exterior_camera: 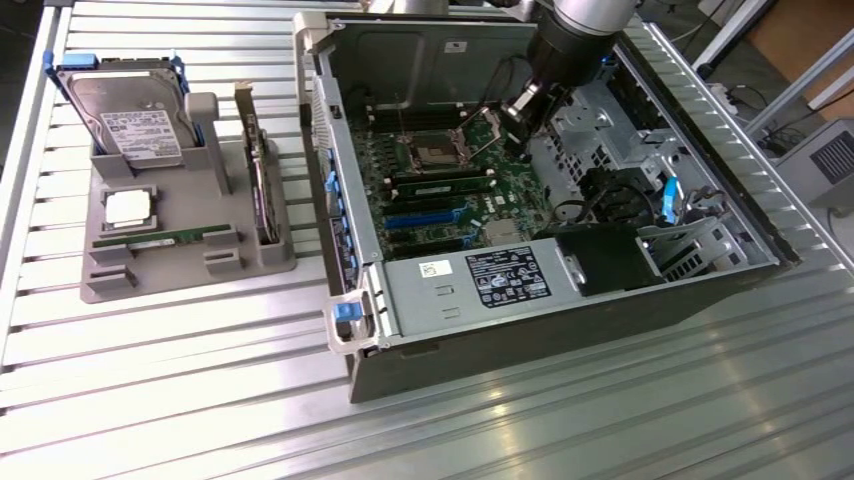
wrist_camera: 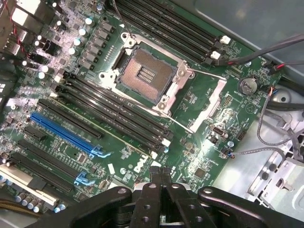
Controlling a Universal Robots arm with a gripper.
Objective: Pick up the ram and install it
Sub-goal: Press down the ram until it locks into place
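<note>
Right now the gripper (wrist_camera: pixel 160 172) hangs clenched and empty inside the open computer case (exterior_camera: pixel 441 300), above the motherboard (wrist_camera: pixel 199 142) near the bare CPU socket (wrist_camera: pixel 145 76). The ram (exterior_camera: pixel 167 239) lies in the grey holder (exterior_camera: pixel 187 265) on the table — at about nine o'clock from the case in the exterior view, well apart from the arm. One green stick seems already seated in a slot (exterior_camera: pixel 447 186). To do the pick well, I'd judge the jaws should part and straddle the stick squarely along its long edges. Fingertips stand out against the board — slot latches are easy to make out.
</note>
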